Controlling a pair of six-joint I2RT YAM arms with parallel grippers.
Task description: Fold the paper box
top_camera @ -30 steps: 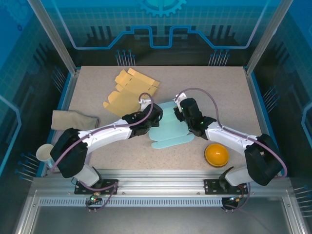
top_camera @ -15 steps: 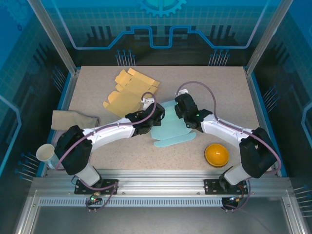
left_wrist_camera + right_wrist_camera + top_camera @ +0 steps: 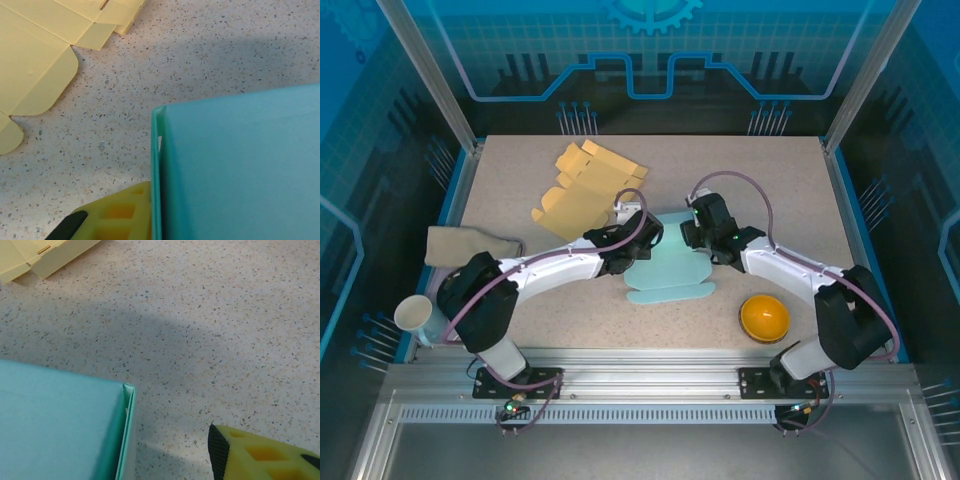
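The paper box is teal (image 3: 670, 272) and lies partly folded at the table's middle, with flaps spread toward the near side. My left gripper (image 3: 645, 238) is at its far left corner. In the left wrist view one yellow finger (image 3: 117, 215) presses against the outside of the upright teal wall (image 3: 156, 170); the other finger is hidden behind that wall. My right gripper (image 3: 696, 232) is at the box's far right corner. Its one visible finger (image 3: 260, 455) stands well clear of the teal wall (image 3: 125, 430), with bare table between them.
A flat yellow cardboard blank (image 3: 582, 185) lies at the back left. A beige cloth (image 3: 470, 246) and a white cup (image 3: 413, 314) are at the left edge. An orange dome (image 3: 764, 316) sits near the front right.
My right gripper has let its jaws widen and drawn back from the box's right wall. The left gripper has crept slightly right, still gripping the box's wall.
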